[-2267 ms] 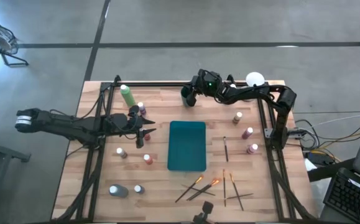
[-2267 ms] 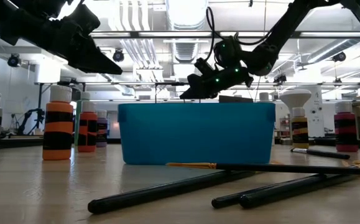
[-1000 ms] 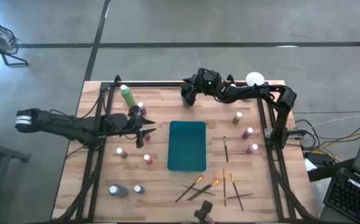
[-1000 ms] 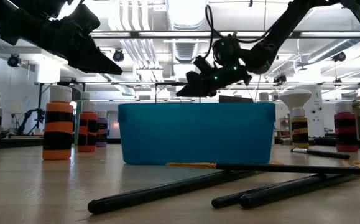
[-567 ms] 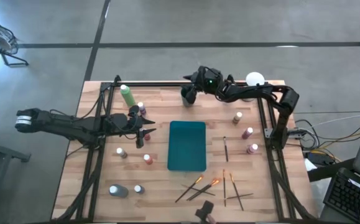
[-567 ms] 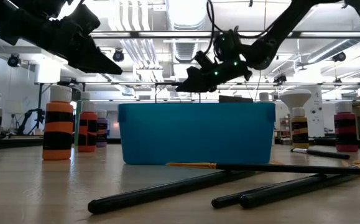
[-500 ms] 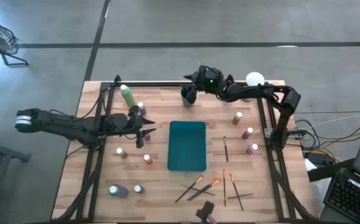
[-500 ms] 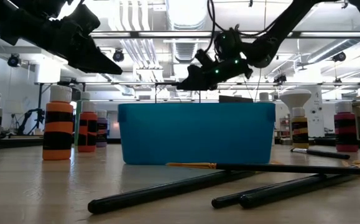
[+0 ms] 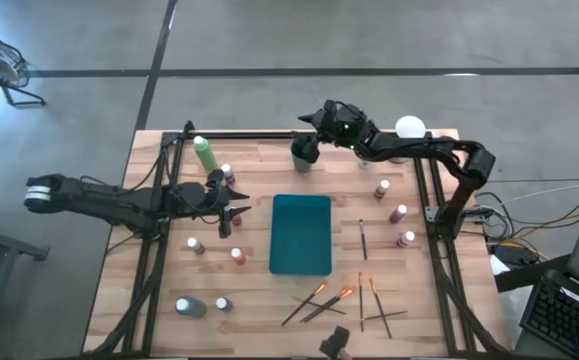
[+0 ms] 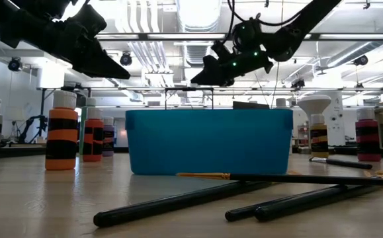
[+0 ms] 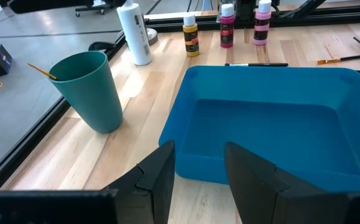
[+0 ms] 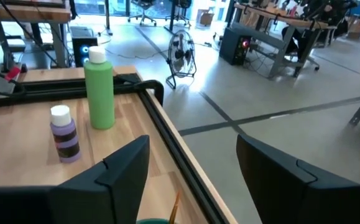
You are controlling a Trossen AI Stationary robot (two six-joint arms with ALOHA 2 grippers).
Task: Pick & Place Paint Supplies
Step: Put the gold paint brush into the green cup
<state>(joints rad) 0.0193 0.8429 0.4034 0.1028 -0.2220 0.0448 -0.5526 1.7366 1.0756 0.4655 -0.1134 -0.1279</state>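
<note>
My right gripper hangs open above a teal cup at the table's far edge, touching nothing. A thin brush stands in the cup, leaning on its rim. My left gripper waits open left of the teal tray, above the table. A light-green bottle and a purple bottle stand at the far left. Small bottles stand on the left and on the right. Several brushes lie near the front.
A white-domed object stands at the far right corner. Black frame rails run along the table's left, right and far edges. One brush lies right of the tray. Bare wood shows between the tray and the cup.
My right gripper has risen above the teal cup, still pointing the same way. My left arm has kept still. Nothing on the table has moved.
</note>
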